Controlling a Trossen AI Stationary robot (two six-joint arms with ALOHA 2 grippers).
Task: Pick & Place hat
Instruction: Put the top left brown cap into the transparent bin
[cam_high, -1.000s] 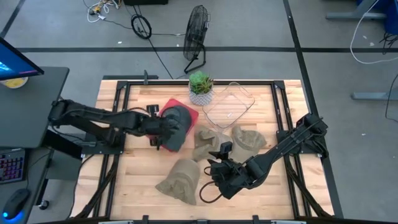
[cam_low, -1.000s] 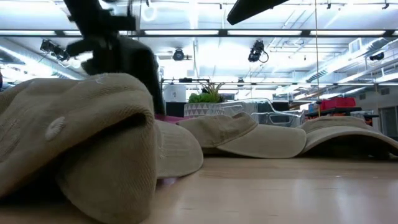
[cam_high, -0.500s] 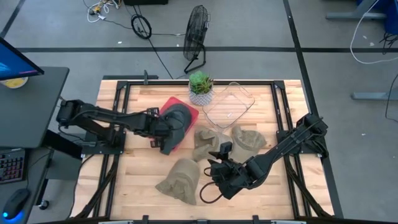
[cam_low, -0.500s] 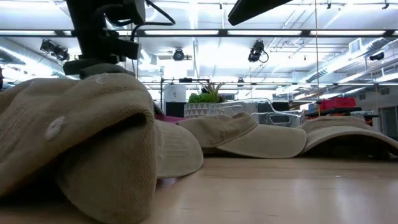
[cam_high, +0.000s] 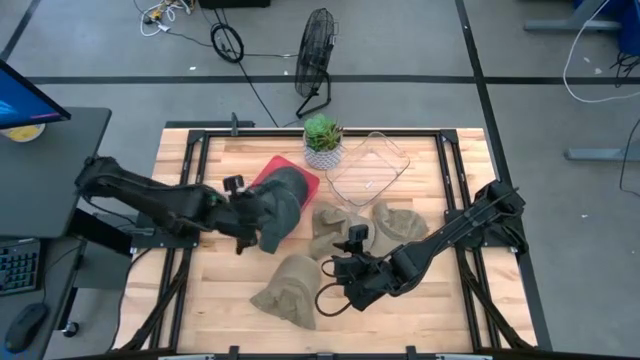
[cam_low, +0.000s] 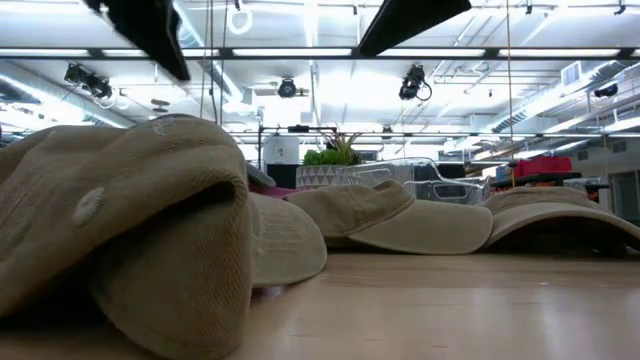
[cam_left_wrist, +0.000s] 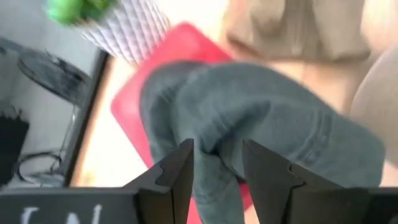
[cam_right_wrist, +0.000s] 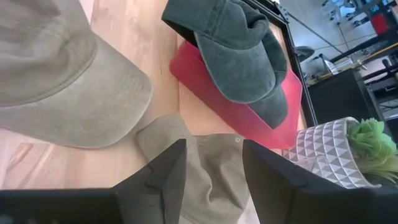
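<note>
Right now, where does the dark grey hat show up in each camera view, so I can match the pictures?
High view: dark grey hat left of centre, on the red mat.
Low view: cannot tell; tan hats block that spot.
Left wrist view: fills the middle, ahead of the left claw.
Right wrist view: upper middle, lying on the mat.
Shared landmark: the potted plant, beside the mat.

The left arm reaches in from the left edge of the surface, elbow bent, its left pincer (cam_high: 240, 212) near the middle; the fingers (cam_left_wrist: 176, 176) stand parted with nothing between them. The right arm stretches low from the right edge toward the front centre, its right pincer (cam_high: 344, 246) likewise parted, apparently empty.
</note>
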